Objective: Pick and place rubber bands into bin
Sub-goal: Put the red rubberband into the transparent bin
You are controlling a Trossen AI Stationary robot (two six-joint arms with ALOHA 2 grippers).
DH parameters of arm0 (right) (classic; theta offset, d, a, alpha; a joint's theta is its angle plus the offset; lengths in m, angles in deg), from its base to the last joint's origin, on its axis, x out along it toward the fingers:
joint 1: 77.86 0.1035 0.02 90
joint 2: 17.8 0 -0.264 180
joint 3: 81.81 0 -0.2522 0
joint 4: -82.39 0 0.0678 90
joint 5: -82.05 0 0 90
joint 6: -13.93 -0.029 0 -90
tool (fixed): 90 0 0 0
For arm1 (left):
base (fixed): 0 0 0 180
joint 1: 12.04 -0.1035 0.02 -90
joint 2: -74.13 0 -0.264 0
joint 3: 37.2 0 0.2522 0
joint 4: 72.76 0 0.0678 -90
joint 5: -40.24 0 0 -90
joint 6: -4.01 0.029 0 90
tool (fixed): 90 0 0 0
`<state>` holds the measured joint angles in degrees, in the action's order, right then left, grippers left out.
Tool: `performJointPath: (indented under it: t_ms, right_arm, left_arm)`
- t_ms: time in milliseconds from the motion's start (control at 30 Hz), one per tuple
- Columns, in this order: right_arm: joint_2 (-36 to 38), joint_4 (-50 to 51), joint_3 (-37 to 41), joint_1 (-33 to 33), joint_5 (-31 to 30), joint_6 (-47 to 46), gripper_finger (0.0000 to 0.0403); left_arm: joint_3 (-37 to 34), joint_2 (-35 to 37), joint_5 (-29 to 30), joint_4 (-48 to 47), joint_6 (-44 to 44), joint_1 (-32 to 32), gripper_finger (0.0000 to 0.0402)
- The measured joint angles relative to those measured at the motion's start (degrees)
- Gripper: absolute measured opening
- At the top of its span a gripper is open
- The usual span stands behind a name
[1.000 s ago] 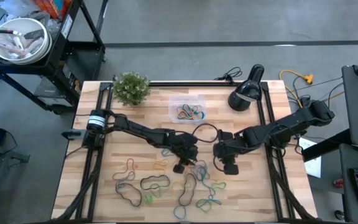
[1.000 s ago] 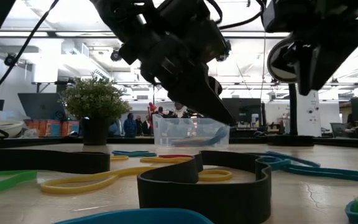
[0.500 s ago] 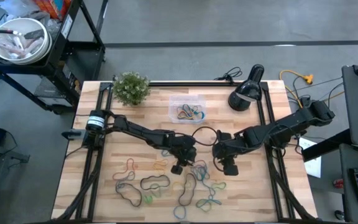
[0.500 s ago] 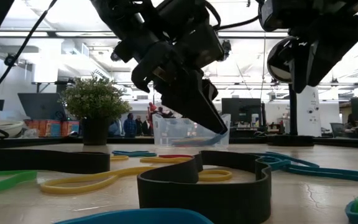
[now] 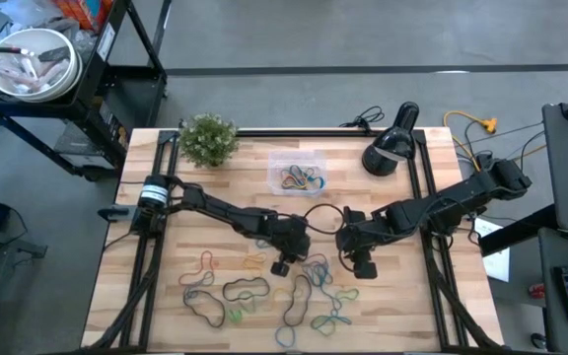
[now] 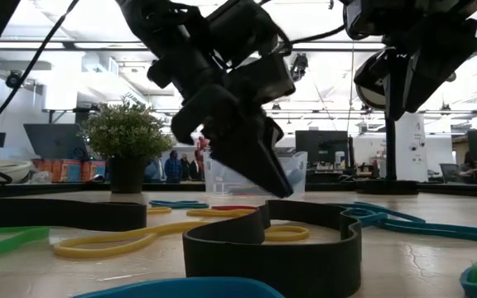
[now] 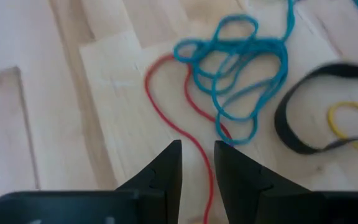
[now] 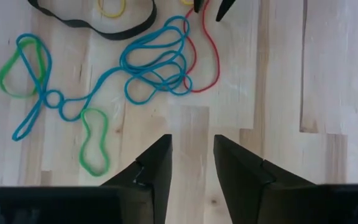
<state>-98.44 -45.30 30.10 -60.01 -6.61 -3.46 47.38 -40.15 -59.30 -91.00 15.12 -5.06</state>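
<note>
Many rubber bands (image 5: 264, 291) lie loose on the near half of the wooden table. My left gripper (image 7: 197, 168) is open and slants down just above the table. One strand of a red rubber band (image 7: 166, 118) runs between its fingers. In the right wrist view its fingertips (image 8: 197, 6) straddle that red band (image 8: 213, 56); I cannot tell whether they touch it. A tangle of blue bands (image 7: 241, 81) lies just past the red one. My right gripper (image 8: 191, 162) hovers open over bare wood beside the blue tangle (image 8: 157, 59). The clear bin (image 5: 299, 176) holds several bands.
A small plant (image 5: 208, 138) stands at the table's far left and a black lamp (image 5: 390, 148) at the far right. A wide black band (image 6: 272, 240) and green bands (image 8: 92, 143) lie near the front. A white bucket (image 5: 28, 64) sits on a cart off the table.
My left gripper has sunk toward the table and tipped more steeply downward, bringing its fingertips down to the red band. My right arm has stayed in place.
</note>
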Motion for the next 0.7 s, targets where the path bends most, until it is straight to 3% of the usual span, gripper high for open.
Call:
performJointPath:
  t_ms: [700]
  right_arm:
    - [0.00,-1.43,0.02,0.00,-1.38,0.85,0.0097]
  left_arm:
    - [-0.63,0.15,3.50,-6.06,1.72,0.29,0.0077]
